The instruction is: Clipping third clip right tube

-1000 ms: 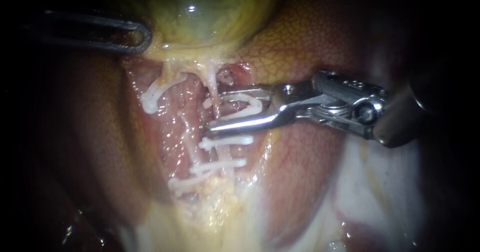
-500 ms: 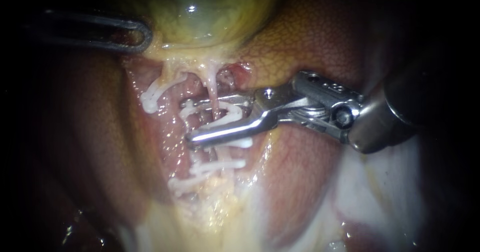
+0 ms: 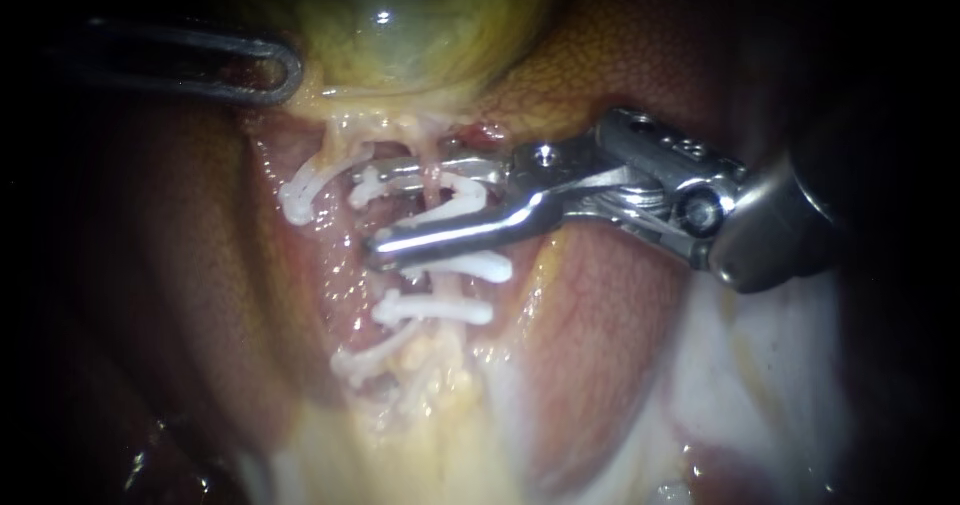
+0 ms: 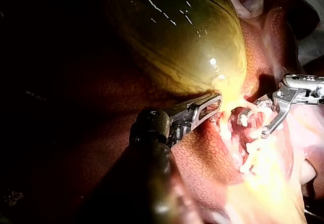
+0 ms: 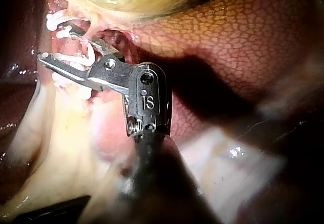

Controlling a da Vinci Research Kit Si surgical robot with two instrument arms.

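The green gallbladder (image 3: 400, 25) lies at the top, and my left instrument (image 3: 272, 71) is shut on its lower edge; the left wrist view shows the same hold (image 4: 210, 107). My right instrument (image 3: 378, 213) comes in from the right, its jaws wide apart, with an open white clip (image 3: 468, 201) seated against both. The jaws straddle the thin pale right tube (image 3: 430, 170) just below the gallbladder. Below them, two white clips (image 3: 470, 265) (image 3: 430, 310) (image 3: 365, 360) cross the same strand. The right wrist view shows the jaws (image 5: 55, 43) around the tube.
Two other white clips sit on the left tube. Mottled brown liver (image 3: 620, 65) lies behind and to the right of the instrument. Pale yellow fatty tissue (image 3: 430, 435) runs down below the clips.
My right instrument has slid left across the right tube, then risen toward the gallbladder, so its clip-bearing jaws now straddle the tube higher. The left instrument has kept its hold.
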